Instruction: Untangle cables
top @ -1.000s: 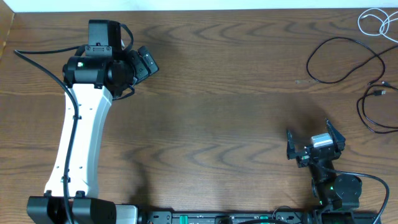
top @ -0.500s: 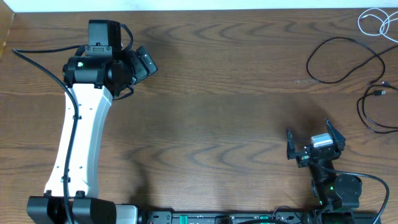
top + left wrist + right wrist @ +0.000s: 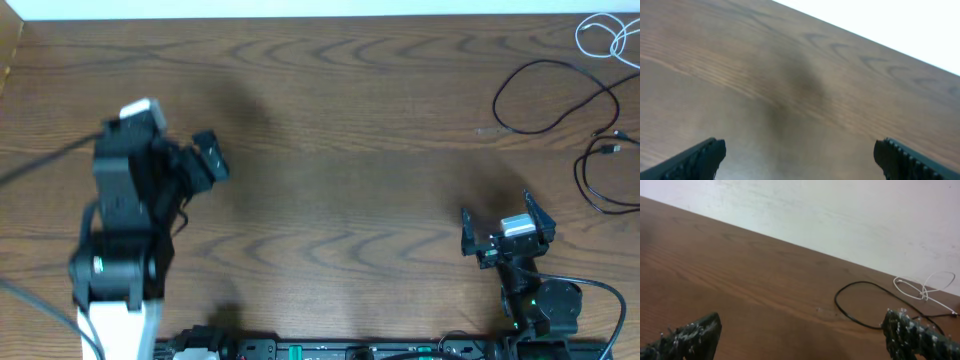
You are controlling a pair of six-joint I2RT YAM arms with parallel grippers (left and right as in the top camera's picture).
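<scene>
Though only overhead catches the lower black cable (image 3: 581, 180), left claw (image 3: 799, 152) and right claw (image 3: 801, 330) both apart.

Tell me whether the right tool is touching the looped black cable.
Apart. The overhead view shows bare table between the open right tool and the looped black cable beyond it.

The right tool (image 3: 801, 337) holds its dark fingers (image 3: 690, 337) wide apart over bare desk (image 3: 740, 290). Farther back a black cable (image 3: 835, 302) loops, with a white cable (image 3: 924, 296) just beside it near the wall (image 3: 840, 215).
</scene>
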